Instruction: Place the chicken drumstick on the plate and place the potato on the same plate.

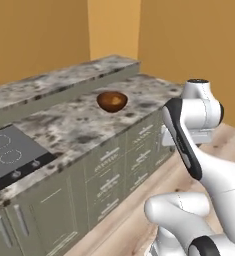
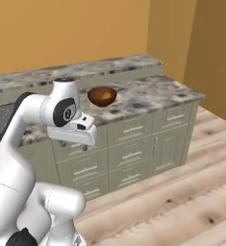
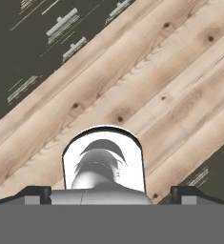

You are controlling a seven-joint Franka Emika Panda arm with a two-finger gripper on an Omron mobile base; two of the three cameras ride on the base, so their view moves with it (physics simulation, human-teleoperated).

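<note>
From the left base view I have the cooktop (image 1: 11, 152) at the far left, set into the marbled table (image 1: 84, 125). To its right a round brown bowl (image 1: 112, 101) stands on the table, well apart from the cooktop. Grey-green drawers (image 1: 109, 185) run along the front beneath it, above a wooden floor (image 1: 134, 210). Further right my arm (image 1: 189, 135) is folded up in front of the table's end.

In the right base view the arm (image 2: 32, 129) is on the left with the hand (image 2: 76, 132) hanging out in front of the drawers (image 2: 129, 158), off the table. The bowl (image 2: 102, 96) sits just beyond it on the table (image 2: 148, 93), and the floor (image 2: 182, 192) spreads out to the right.

The hand view looks straight down at floor planks (image 3: 147, 81) with drawer fronts (image 3: 42, 33) at upper left. The fingers (image 3: 111, 194) show two dark tips set wide apart at the lower corners, with nothing between them.

I cannot find the chicken drumstick, the potato or the plate anywhere on the stretch of table I can see.
</note>
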